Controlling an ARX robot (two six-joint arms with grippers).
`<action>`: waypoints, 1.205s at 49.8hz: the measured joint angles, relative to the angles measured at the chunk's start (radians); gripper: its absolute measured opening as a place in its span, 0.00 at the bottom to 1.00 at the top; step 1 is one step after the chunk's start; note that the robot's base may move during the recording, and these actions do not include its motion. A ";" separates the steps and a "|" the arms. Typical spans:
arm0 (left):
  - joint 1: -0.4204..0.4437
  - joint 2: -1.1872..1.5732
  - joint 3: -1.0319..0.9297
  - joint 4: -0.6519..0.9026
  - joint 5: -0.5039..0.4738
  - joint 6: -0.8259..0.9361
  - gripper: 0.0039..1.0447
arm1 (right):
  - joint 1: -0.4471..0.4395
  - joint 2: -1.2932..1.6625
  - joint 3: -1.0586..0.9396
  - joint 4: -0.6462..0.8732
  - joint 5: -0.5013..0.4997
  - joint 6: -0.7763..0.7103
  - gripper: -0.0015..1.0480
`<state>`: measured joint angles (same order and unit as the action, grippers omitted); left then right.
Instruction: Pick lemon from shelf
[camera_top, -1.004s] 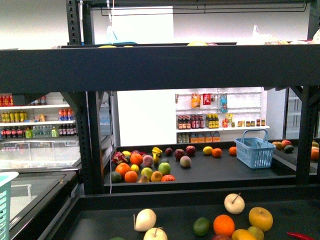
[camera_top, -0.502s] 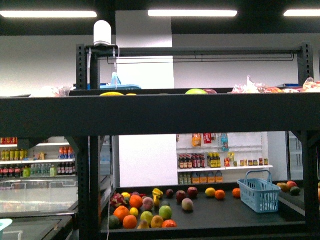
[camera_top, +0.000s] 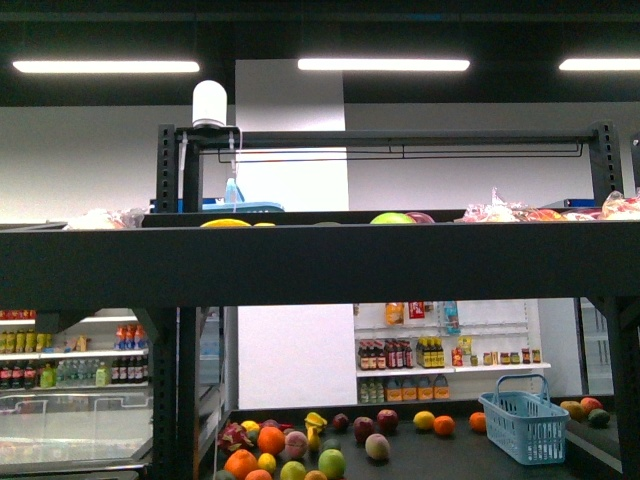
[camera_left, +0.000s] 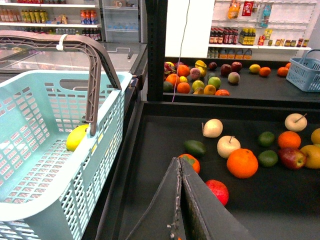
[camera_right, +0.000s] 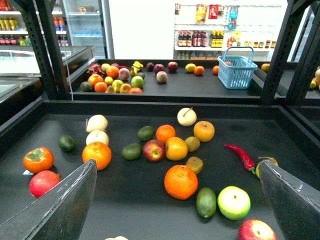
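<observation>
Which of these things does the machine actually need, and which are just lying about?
For the job:
lemon, lying in the teal basket
black shelf

Just lying about:
orange
red chilli
blue basket
bottles on the far wall

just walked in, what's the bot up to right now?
Nothing is being handled. A lemon lies in the pale green basket beside the black shelf. The left gripper is shut and empty over the fruit tier; the right gripper is open and empty above oranges, apples and a red chili. The front view looks at the upper tiers.
</observation>
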<state>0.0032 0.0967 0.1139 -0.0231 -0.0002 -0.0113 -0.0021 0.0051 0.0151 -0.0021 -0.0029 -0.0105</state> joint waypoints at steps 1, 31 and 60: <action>0.000 -0.001 -0.002 0.000 0.000 0.000 0.02 | 0.000 0.000 0.000 0.000 0.000 0.000 0.93; 0.000 -0.076 -0.085 0.018 0.000 0.000 0.02 | 0.000 0.000 0.000 0.000 0.000 0.000 0.93; 0.000 -0.091 -0.100 0.018 0.000 0.000 0.72 | 0.000 0.000 0.000 0.000 0.000 0.000 0.93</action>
<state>0.0029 0.0055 0.0135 -0.0055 0.0002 -0.0109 -0.0021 0.0051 0.0151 -0.0021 -0.0029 -0.0105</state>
